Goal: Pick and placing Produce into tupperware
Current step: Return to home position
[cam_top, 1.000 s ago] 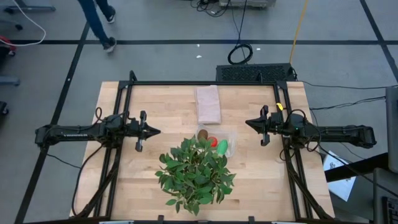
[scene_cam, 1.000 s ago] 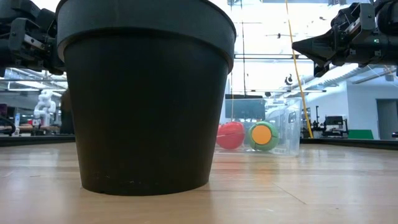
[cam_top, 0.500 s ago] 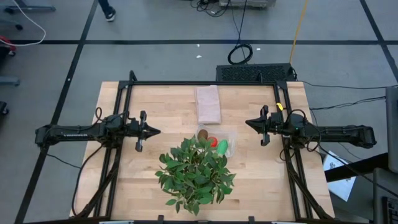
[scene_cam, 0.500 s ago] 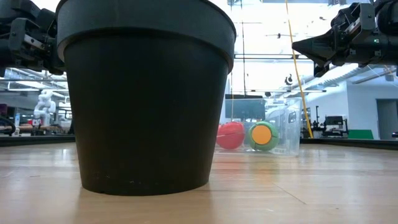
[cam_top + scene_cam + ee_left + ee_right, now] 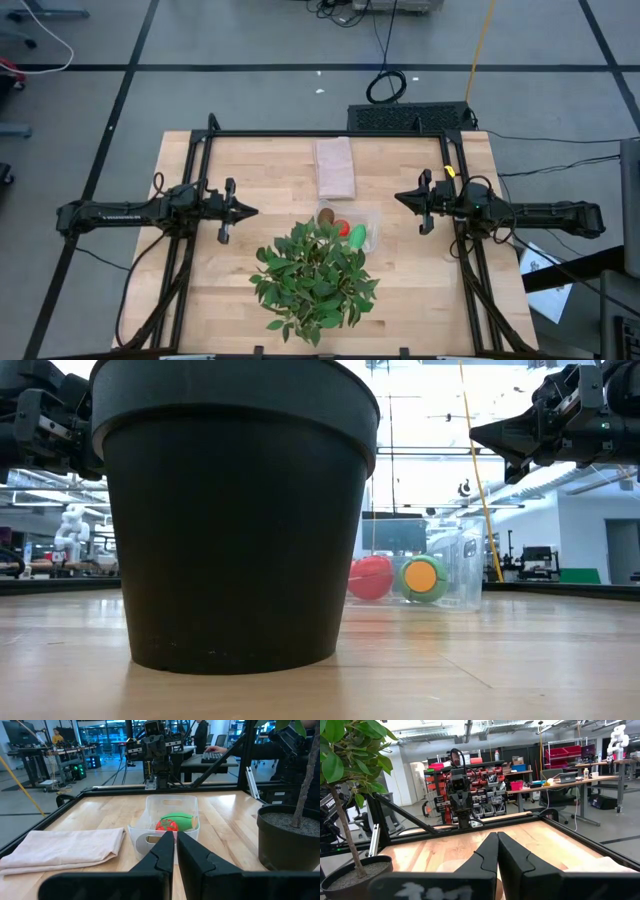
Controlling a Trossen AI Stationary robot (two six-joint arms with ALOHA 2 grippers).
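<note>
The clear tupperware tub (image 5: 352,228) rests on its base at mid-table; in the low view the tub (image 5: 455,575) shows its side wall. Inside it lie the red piece (image 5: 342,226), the green oval (image 5: 357,235) and the brown kiwi-like ball (image 5: 327,216); the left wrist view shows the red piece (image 5: 166,824) and green oval (image 5: 183,820) in the tub (image 5: 150,836). My left gripper (image 5: 252,211) hovers shut, left of the tub. My right gripper (image 5: 400,198) hovers shut, right of it. Neither touches anything.
A big leafy potted plant (image 5: 313,277) stands just on the near side of the tub; its black pot (image 5: 235,510) fills the low view. A folded pinkish-beige cloth (image 5: 335,166) lies toward the far edge. Bare wood lies on both sides of the plant.
</note>
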